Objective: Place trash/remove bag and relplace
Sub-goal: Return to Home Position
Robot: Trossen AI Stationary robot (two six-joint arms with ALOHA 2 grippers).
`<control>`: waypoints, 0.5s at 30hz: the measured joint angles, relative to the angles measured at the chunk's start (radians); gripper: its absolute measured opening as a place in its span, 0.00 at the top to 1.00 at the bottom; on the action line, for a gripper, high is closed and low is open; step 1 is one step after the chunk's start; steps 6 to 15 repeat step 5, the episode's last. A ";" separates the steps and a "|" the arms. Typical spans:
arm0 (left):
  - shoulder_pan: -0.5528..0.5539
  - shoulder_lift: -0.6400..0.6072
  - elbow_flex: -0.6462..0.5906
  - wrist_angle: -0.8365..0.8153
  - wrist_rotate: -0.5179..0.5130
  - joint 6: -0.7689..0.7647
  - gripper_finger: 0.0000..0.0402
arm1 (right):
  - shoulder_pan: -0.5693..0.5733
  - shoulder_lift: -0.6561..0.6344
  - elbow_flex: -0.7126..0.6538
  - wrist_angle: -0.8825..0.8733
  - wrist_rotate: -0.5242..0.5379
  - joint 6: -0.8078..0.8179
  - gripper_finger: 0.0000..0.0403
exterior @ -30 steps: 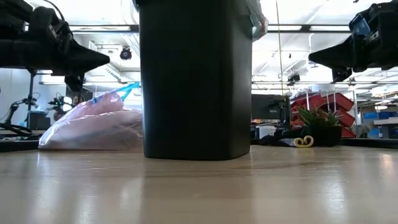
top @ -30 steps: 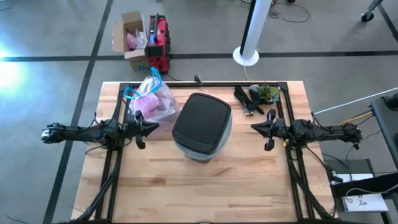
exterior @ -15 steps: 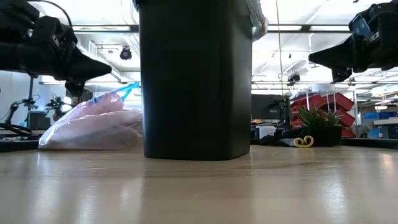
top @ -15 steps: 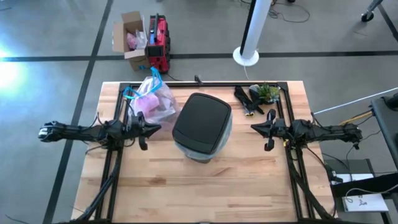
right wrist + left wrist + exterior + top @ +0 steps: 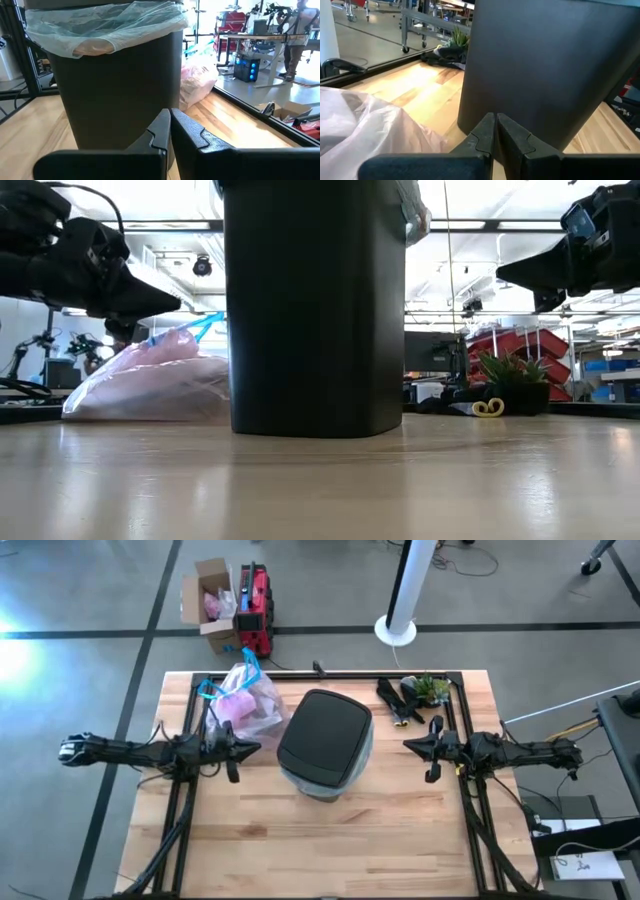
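Bin dead centre in the high view: the black trash bin (image 5: 325,743) stands mid-frame on the table (image 5: 330,850), lid down, with a pale fringe of blue liner showing at its lower edge. Up and left of it, snug beside its wall, slumps the pink bag (image 5: 245,705), blue ties (image 5: 215,688) poking out at the top. The left gripper (image 5: 240,747) hovers left of centre, just below that bag. The right gripper (image 5: 420,746) hangs right of centre, apart from the bin. A black-and-green clump (image 5: 410,695) lies at upper right.

Low view: the bin fills the middle and the pink bag sags onto the wood at left. Both grippers ride high in the top corners, off the tabletop.

Left wrist view: its fingers (image 5: 485,132) are pressed together with nothing between them. Bin wall fills the right of frame, pink film the lower left.

Right wrist view: the fingers (image 5: 162,131) here are squeezed flat too, and empty. The blue liner (image 5: 107,25) is cuffed over the rim across the top of frame.

On handling, the pink bag looks light, limp and slick. Thin film like that would likely stretch or tear if pinched on its belly, so the gathered neck at the blue ties is the place to take it. The blue liner looks crinkly and flimsy, and the folded cuff is its safest grip.
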 joint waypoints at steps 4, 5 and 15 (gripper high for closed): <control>0.000 0.014 0.000 0.000 0.000 0.000 0.99 | 0.000 0.000 0.000 0.000 0.000 0.000 1.00; 0.000 0.017 0.000 0.000 0.000 0.000 0.99 | 0.000 0.000 0.000 0.000 0.000 0.000 1.00; 0.000 0.017 0.000 0.000 0.000 0.000 0.99 | 0.000 0.000 0.000 0.000 0.000 0.000 1.00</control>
